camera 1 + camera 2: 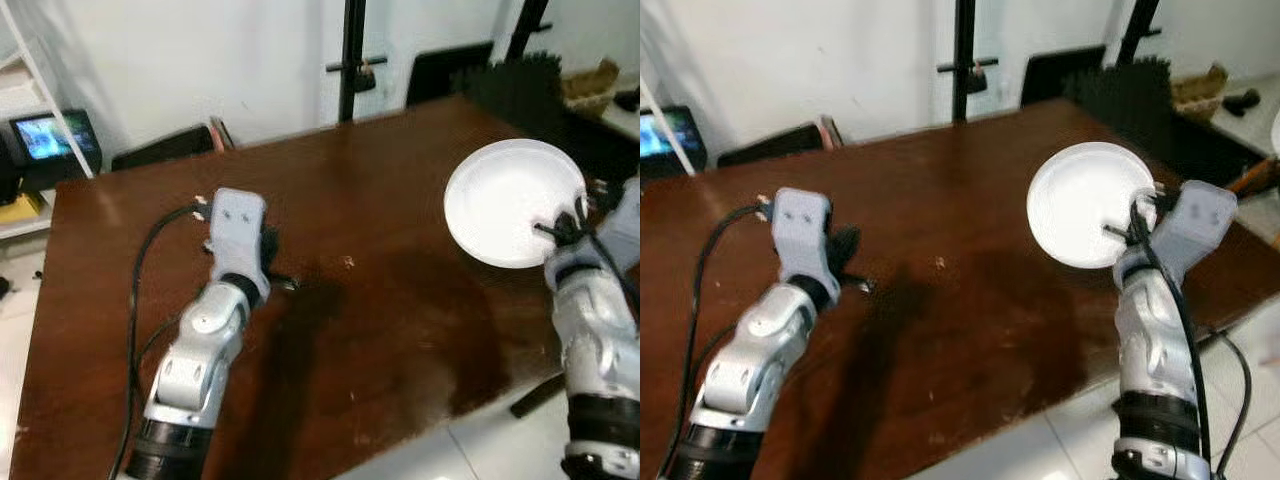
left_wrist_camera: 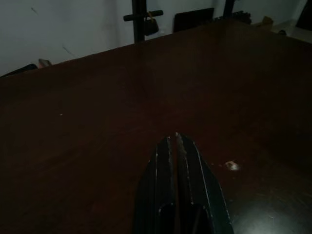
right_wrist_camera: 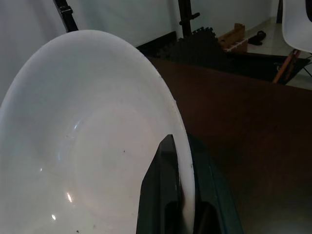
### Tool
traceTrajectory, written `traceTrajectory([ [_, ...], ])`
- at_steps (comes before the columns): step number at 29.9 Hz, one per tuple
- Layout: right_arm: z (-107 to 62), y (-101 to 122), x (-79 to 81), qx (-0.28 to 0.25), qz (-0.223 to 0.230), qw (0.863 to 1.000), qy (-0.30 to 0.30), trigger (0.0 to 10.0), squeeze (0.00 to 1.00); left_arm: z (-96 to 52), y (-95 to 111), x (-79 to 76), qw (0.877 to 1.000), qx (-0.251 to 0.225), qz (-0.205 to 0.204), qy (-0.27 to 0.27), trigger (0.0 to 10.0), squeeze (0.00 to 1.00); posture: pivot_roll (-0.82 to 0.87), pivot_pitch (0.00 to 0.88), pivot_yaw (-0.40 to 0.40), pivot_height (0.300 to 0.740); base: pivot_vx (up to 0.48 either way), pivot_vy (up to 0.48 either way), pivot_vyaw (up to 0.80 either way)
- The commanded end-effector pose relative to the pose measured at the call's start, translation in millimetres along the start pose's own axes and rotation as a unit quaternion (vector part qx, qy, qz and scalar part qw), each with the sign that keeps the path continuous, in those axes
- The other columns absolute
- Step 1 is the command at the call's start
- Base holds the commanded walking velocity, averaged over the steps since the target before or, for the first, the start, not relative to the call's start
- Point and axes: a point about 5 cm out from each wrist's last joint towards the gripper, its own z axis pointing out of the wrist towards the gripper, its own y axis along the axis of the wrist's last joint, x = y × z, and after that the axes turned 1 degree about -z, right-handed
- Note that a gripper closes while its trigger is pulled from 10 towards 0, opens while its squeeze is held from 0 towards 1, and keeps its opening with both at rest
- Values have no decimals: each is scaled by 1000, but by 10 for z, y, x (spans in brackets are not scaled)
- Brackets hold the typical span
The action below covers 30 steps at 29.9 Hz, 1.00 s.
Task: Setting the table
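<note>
A round white plate (image 1: 512, 200) hangs tilted above the right part of the dark brown table (image 1: 330, 300). My right gripper (image 1: 562, 226) is shut on the plate's near rim, one finger (image 3: 163, 190) on the inside face and one behind the rim. The plate (image 3: 83, 141) looks bare and clean in the right wrist view. My left gripper (image 1: 283, 283) rests low over the left middle of the table, its two fingers (image 2: 165, 185) pressed together with nothing between them.
A small pale crumb (image 1: 348, 262) lies near the table's centre. Behind the table stand a black pole (image 1: 348, 60), dark foam mats (image 1: 520, 85) and a small screen (image 1: 48, 135) on a shelf at far left. A white chair (image 3: 297, 24) stands to the right.
</note>
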Motion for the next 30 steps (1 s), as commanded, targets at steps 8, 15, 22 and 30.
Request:
traceTrajectory([
  [8,-2,8,14,-2,5,1000,2,10000,0,-24,-63,50,1000,17,-4,9,10000,0,-41,141,82,740,0,0,0],
  [15,0,8,15,-3,4,1000,2,10000,0,-22,-68,49,1000,20,-3,8,10000,0,-40,141,82,740,0,0,0],
  [22,-2,3,15,-3,5,1000,2,10000,0,-19,-72,46,1000,20,4,5,10000,0,-41,135,84,740,0,0,0],
  [30,-7,-1,18,-2,5,1000,3,10000,0,-20,-71,50,1000,19,6,5,10000,0,-39,132,85,740,268,-308,0],
])
